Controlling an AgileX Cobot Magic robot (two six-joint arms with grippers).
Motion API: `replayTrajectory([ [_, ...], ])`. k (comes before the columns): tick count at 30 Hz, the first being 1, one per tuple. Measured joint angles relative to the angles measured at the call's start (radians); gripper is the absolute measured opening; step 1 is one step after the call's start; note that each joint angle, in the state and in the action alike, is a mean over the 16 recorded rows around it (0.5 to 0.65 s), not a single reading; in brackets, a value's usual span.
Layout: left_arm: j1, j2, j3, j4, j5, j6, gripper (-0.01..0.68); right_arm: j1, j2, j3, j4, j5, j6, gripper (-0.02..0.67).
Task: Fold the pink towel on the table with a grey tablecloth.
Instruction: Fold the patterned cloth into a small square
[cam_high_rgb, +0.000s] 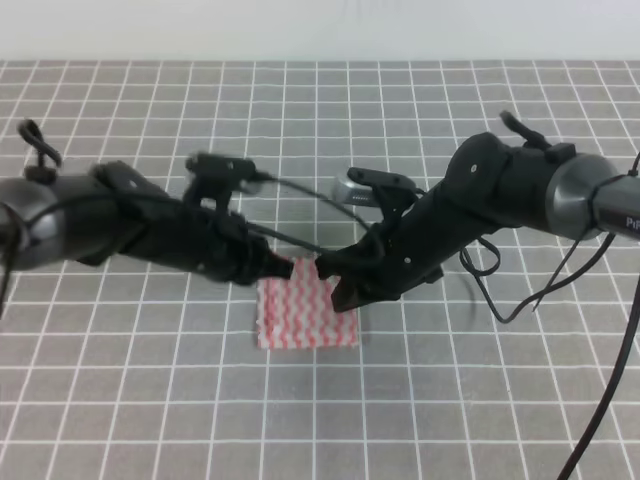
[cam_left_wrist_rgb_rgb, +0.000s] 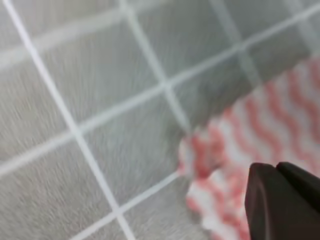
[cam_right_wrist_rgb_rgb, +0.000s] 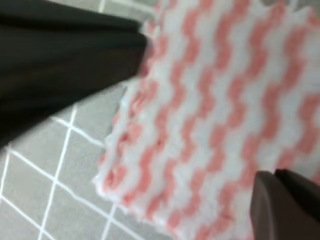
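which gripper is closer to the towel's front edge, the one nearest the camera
Right. The right gripper sits over the pink towel's right side, partway down. The left gripper is at the far left corner.

Exterior high view: the far edge of the pink towel (cam_high_rgb: 303, 316) is covered by the left gripper (cam_high_rgb: 280, 268) and the right gripper (cam_high_rgb: 335, 283); whether either set of jaws clamps the cloth cannot be told.

Left wrist view: the whole frame is blurred. The towel (cam_left_wrist_rgb_rgb: 240, 165) is cut off by the right and bottom edges.

Right wrist view: the towel (cam_right_wrist_rgb_rgb: 215, 115) runs past the top and right edges. A dark blurred body (cam_right_wrist_rgb_rgb: 60, 65) hides its upper left corner.
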Motion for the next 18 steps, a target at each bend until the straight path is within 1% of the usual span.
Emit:
replayTrajectory([
  [8,0.001,-0.025,-0.001,0.009,0.061,-0.013,-0.003,-0.015,0.010,0.000,-0.019,0.025,0.015,-0.015],
  [18,0.001,0.014,-0.001,0.053,0.137,-0.046,-0.002,-0.022,0.021,0.000,-0.021,0.049,0.019,-0.015],
])
